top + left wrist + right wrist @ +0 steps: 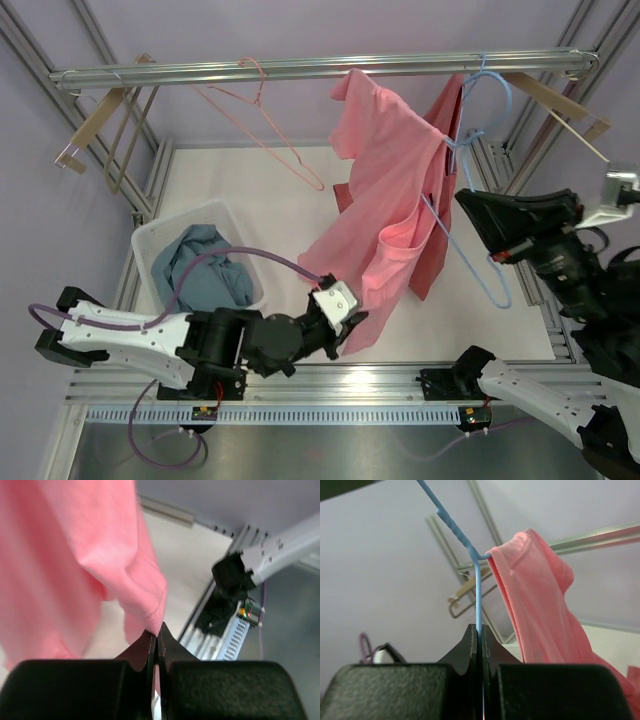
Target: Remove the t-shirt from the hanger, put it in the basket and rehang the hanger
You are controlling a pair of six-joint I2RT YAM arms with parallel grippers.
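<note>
your pink t-shirt hangs right of centre, caught by its neckline and shoulder on the blue wire hanger. from there it stretches diagonally down and to the left, toward the near edge of the table. its top bunches just under the metal rail, and part of the cloth drapes over the hanger's sloping wire. the hanger's hook is off the rail, loose in the air near the right end. the frame hangs tilted, with its lower corner pointing near and right.

your left gripper sits at near centre with its jaws closed on the shirt's lower edge. the left wrist view shows a fold of pink cloth pinched between the black fingertips. your right gripper is raised on the right, beside the shirt. its jaws are pressed together on the blue wire just below the bend where the neckline is hooked. the right wrist view shows that wire running straight down into the fingertips.

further left on the rail hangs a pink wire hanger, tilted. wooden hangers hang at the rail's left end, and another wooden hanger hangs at its right end. on the left side of the table stands a white bin holding a crumpled blue-grey garment, well apart from the shirt.
</note>
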